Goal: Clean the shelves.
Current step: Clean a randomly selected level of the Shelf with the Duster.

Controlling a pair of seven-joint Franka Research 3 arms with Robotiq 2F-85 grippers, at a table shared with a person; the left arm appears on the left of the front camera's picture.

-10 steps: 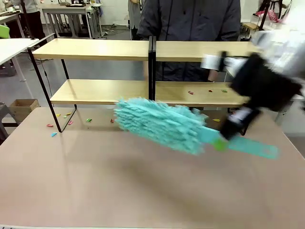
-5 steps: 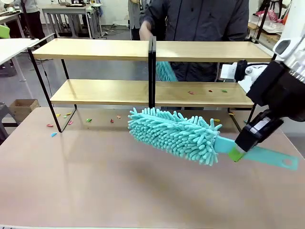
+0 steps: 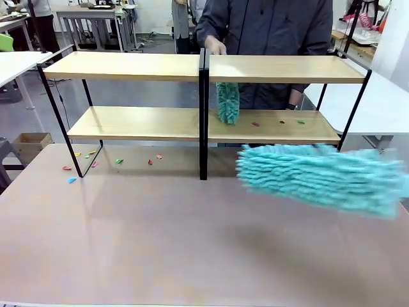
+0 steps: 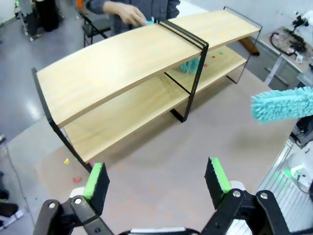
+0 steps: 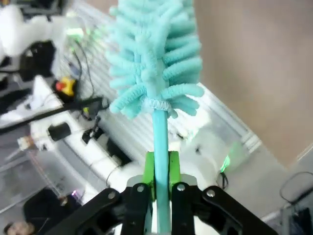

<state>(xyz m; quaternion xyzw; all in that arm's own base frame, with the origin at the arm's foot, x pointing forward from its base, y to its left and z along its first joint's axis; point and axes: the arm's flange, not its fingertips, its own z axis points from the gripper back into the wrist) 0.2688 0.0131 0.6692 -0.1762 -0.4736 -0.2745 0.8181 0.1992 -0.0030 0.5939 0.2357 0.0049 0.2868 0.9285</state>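
The shelves (image 3: 134,66) stand across the far half of the tabletop, two light boards on each side of a black central upright (image 3: 203,115); the left wrist view looks down on the shelves (image 4: 122,63). My right gripper (image 5: 161,169) is shut on the handle of a teal fluffy duster (image 5: 154,54). Motion-blurred, the duster (image 3: 319,176) hangs over the table's right side, in front of the shelves and apart from them. A person's hand (image 3: 215,46) holds a second teal duster (image 3: 227,102) down onto the lower right board. My left gripper (image 4: 156,178) is open above the table, nothing between its fingers.
Small coloured scraps (image 3: 281,121) lie on the lower right board, and more scraps (image 3: 83,163) lie on the beige tabletop (image 3: 160,236) under the left half of the shelves. White tables stand at both sides. The person stands behind the shelves.
My right arm swung the duster to the right and left the front view. The person's duster came down from behind the upright onto the lower right board.
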